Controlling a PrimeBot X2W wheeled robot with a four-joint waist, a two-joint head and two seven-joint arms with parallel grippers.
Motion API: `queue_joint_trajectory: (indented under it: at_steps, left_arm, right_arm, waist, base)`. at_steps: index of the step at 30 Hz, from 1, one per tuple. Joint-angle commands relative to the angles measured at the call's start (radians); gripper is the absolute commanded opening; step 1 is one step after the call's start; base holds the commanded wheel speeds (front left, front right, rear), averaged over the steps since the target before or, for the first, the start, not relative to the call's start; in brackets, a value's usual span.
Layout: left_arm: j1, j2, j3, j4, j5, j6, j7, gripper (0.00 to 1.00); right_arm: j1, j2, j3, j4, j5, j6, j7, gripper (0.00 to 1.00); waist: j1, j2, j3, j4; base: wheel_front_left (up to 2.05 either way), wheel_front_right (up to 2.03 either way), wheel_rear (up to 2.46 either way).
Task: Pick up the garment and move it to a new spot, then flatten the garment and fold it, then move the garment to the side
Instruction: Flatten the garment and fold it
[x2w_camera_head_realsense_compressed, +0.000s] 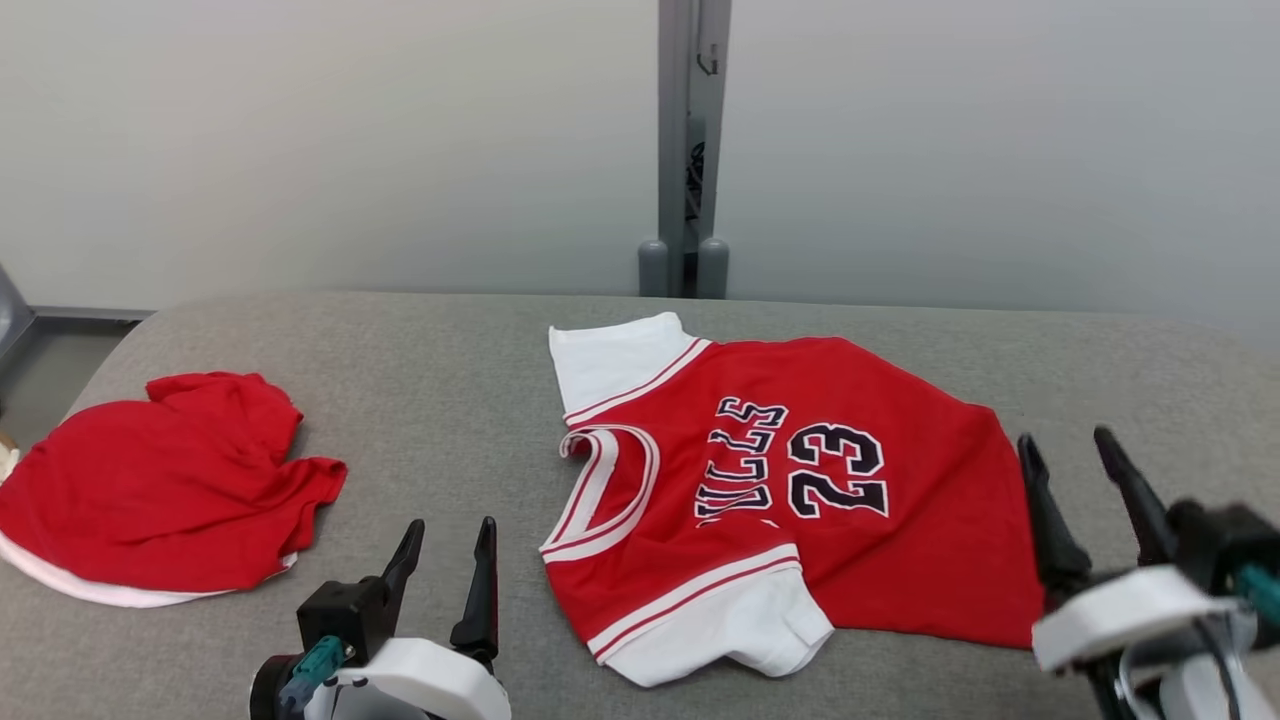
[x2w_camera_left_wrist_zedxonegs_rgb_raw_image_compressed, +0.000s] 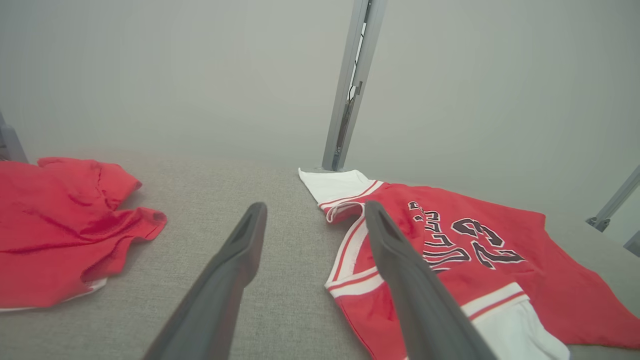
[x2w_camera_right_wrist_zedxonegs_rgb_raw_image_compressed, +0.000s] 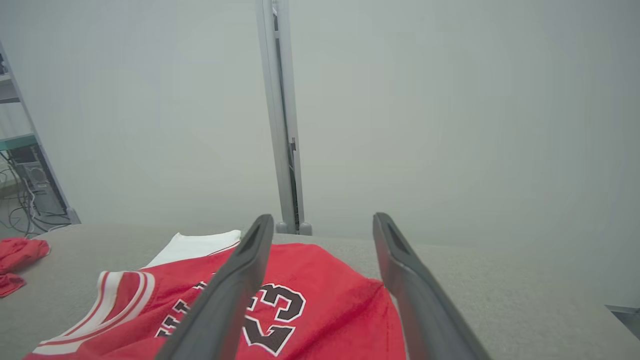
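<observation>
Well left of the grey upright metal post (x2w_camera_head_realsense_compressed: 693, 150), a crumpled plain red cloth garment (x2w_camera_head_realsense_compressed: 160, 480) lies on the grey fabric-topped table (x2w_camera_head_realsense_compressed: 450, 380). The left gripper (x2w_camera_head_realsense_compressed: 452, 523) hangs nearer, jaws apart and empty. Straight before the post, the red basketball jersey with white sleeves (x2w_camera_head_realsense_compressed: 880, 560) lies spread almost flat, and the right gripper (x2w_camera_head_realsense_compressed: 1064, 437) is at its right edge, jaws apart and empty. Moving and flattening look done; folding and setting aside remain.
</observation>
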Motion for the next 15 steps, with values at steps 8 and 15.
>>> queue_joint_trajectory:
  at_steps: [8, 15]
  left_arm:
    - [0.031, 0.004, 0.040, 0.001, -0.025, 0.015, -0.003, 1.00]
    - [0.047, 0.003, 0.071, 0.018, -0.019, 0.008, -0.003, 1.00]
  right_arm:
    - [0.299, 0.140, -0.200, -0.327, -0.175, 0.000, -0.002, 1.00]
    - [0.339, 0.146, -0.144, -0.354, -0.185, 0.000, -0.002, 1.00]
  waist:
    - [0.0000, -0.0001, -0.016, -0.070]
    - [0.0000, -0.0001, -0.004, -0.106]
  base:
    - [0.00, 0.00, 0.00]
    - [0.00, 0.00, 0.00]
